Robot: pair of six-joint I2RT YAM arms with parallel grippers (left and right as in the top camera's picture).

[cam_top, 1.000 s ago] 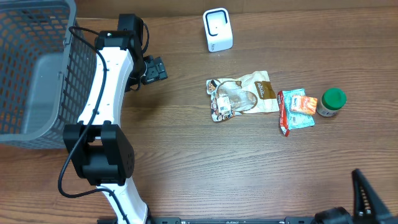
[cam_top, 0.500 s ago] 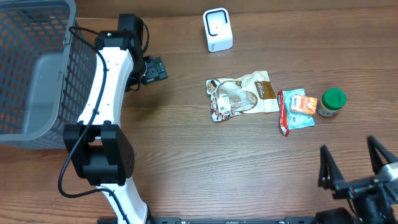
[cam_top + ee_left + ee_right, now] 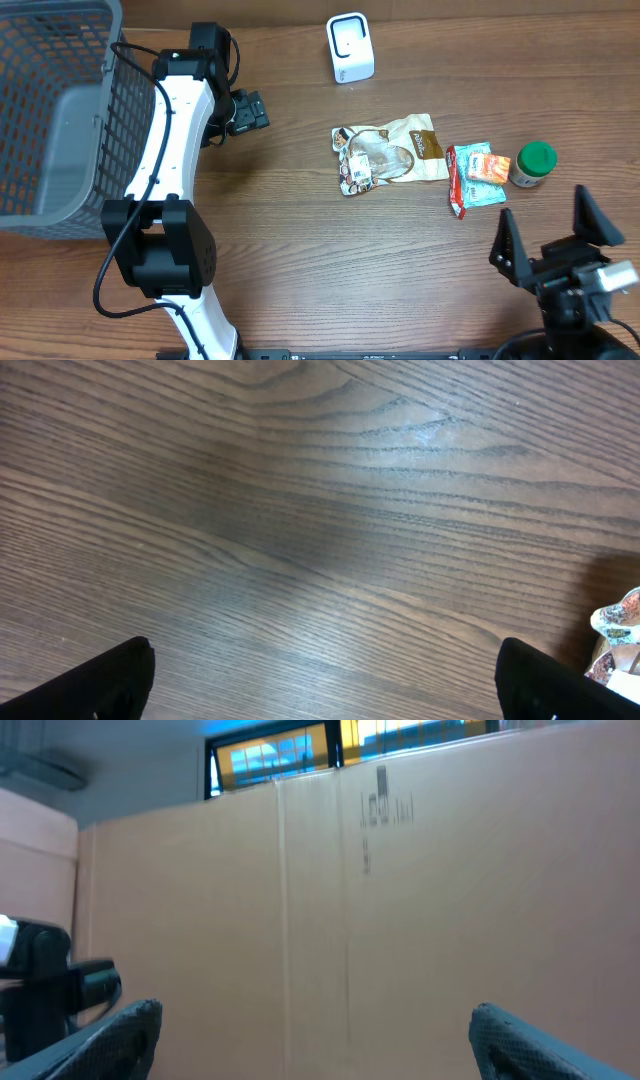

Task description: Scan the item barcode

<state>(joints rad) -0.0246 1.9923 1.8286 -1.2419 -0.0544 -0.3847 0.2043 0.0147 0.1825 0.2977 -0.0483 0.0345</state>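
We see the left gripper [image 3: 254,110] spread wide at nine o'clock of the snack bag [image 3: 388,155], the right gripper [image 3: 548,238] likewise spread at four o'clock.

Bare tabletop [image 3: 300,260] lay open across the lower centre of the overhead frame, and between the scanner [image 3: 350,48] and the pouch [image 3: 390,155]. Obstacles: basket [image 3: 40,120] at upper left, left arm [image 3: 175,130] beside it, and packets [image 3: 478,175] and jar [image 3: 532,163] crowded at right.

scanner [image 3: 350,47] far edge | snack bag [image 3: 390,153] mid-table | right hand [image 3: 548,236] spread wide, near edge
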